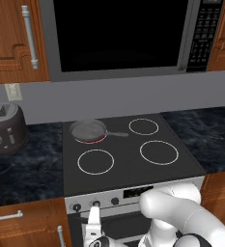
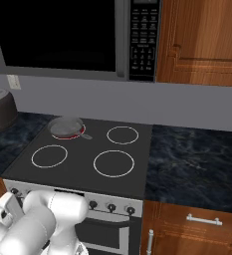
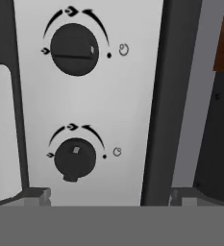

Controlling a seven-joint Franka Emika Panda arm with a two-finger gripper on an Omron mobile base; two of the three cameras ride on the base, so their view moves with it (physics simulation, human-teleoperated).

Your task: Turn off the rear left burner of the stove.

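Kitchen setting: wood cabinets, microwave (image 1: pixel 119 36) overhead, dark stone counter (image 1: pixel 22 164) carrying a toaster (image 1: pixel 5 128) well off to the side of the hand.

Stove (image 1: pixel 128 166): black glass top, four ring markings, silver front panel (image 3: pixel 89 105) with dark knobs. Rear left burner (image 1: pixel 91 139) lies beyond and above the hand, at the far corner of the cooktop; its rim glows red under a frying pan (image 1: pixel 88 129) that sits on it. So it is still on.

Hand (image 1: pixel 94 219) sits low, just in front of the silver front panel at its left end, pointed at the knobs. Fingertips (image 3: pixel 36 195) show at the bottom corners of the hand view, set wide apart with nothing between them: spread and holding nothing.

Ahead of the hand, two knobs. Lower knob (image 3: pixel 75 158) is nearest, left of centre between the fingers, its small tab turned toward the hand-view bottom. Upper knob (image 3: pixel 75 49) is farther along the panel, bar lying crosswise. Small burner icons beside each are too small to read, so I cannot tell for sure which knob serves the rear left burner.

Judgement: step in hand is approach and line-up on a knob. To do it well: confirm the knob, centre on it, advance straight along the hand axis keeping it centred, close on its body, then rotate about its axis toward off without side load. Risk: gripping the wrong knob, or slipping off its smooth rim.
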